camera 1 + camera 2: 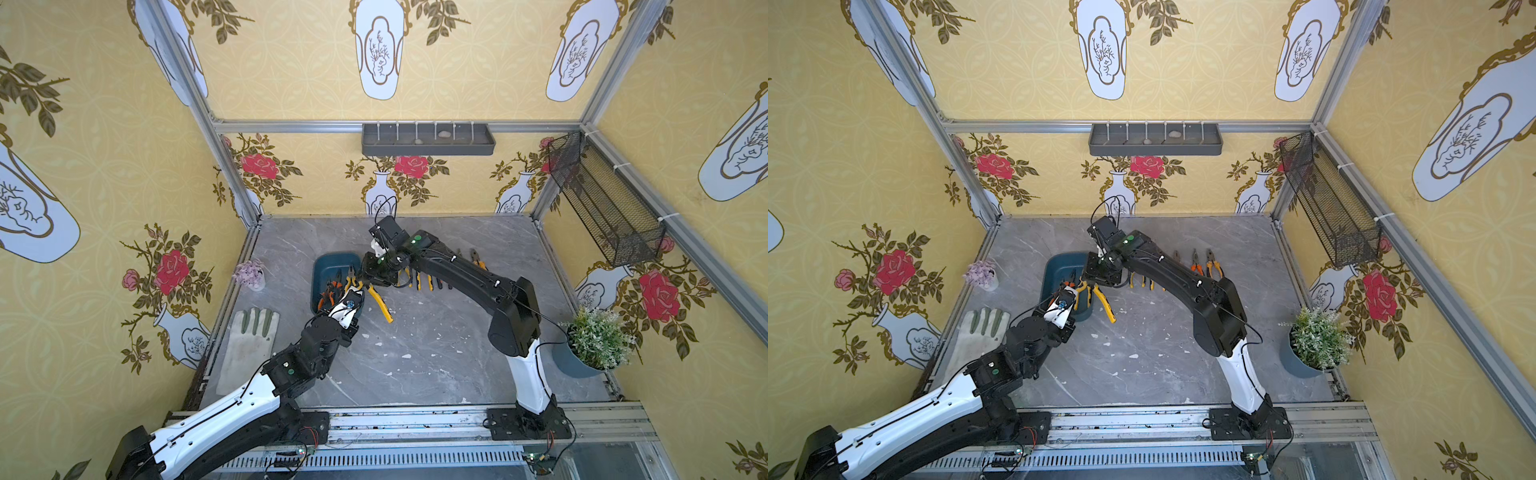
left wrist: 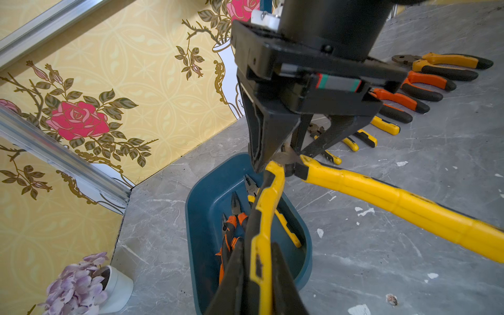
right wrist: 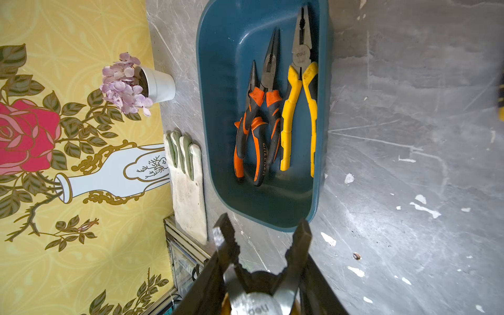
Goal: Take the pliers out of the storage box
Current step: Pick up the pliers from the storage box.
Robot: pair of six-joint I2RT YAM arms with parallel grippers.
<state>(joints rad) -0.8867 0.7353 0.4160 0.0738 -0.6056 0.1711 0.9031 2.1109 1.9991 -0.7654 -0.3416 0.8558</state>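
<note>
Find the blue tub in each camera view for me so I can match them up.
Top view: tub left of centre on the table.
Top view: tub in the same spot.
Left wrist: tub behind the yellow pliers.
Right wrist: tub holding three pliers.
Shared landmark: flower pot beside the tub, in all four views.

Robot test cell; aluminium frame [image 1: 291,124], wallpapered panels [image 1: 291,62].

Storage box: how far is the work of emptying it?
Done: five pliers lie on the table. In hand: the left hand grips one handle of a yellow pair; the right hand is around its head. Left: three pliers in the storage box.
</note>
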